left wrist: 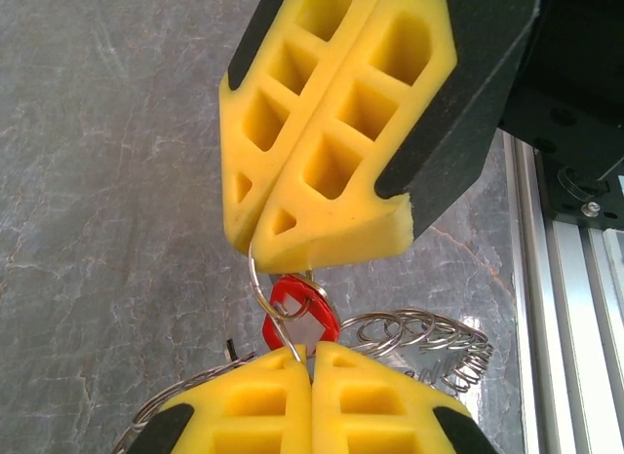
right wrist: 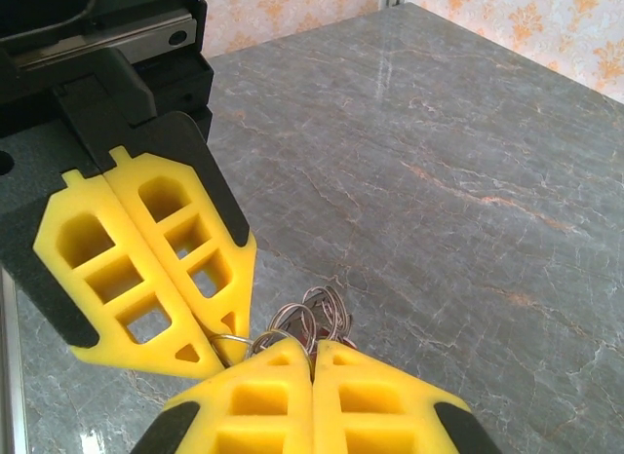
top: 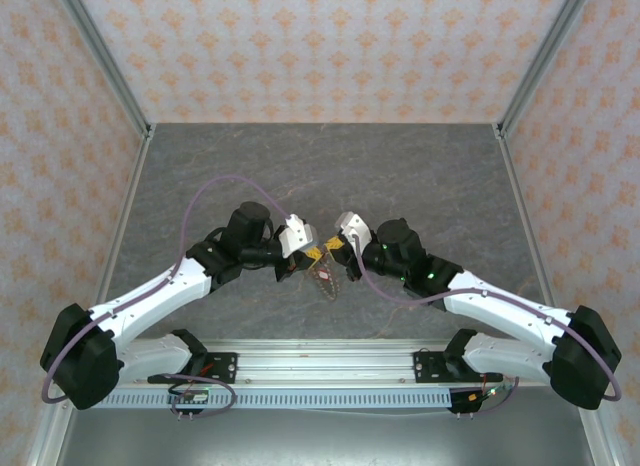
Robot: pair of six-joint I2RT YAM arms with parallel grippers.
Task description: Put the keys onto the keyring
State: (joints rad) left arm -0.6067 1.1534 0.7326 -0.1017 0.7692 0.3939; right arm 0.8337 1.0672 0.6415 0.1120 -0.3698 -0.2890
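Note:
Both grippers meet tip to tip above the middle of the table. My left gripper (top: 312, 255) (left wrist: 312, 358) is shut on the thin grey wire of the keyring (left wrist: 260, 294), which curves up into the shut tips of my right gripper (top: 335, 245) (left wrist: 259, 244). A key with a red tag (left wrist: 304, 316) (top: 326, 276) hangs on that wire between the two grippers. A long loop of coiled metal wire hangs below the grippers. In the right wrist view, my right gripper (right wrist: 312, 349) is shut with the wire (right wrist: 234, 339) running across to the left gripper (right wrist: 225, 353).
The grey marble table (top: 400, 176) stretches out behind the grippers. An aluminium rail (top: 320, 366) (left wrist: 565, 279) runs along the near edge. Patterned walls (top: 320, 46) and metal posts close in the back and sides. Purple cables (top: 215, 191) loop over the arms.

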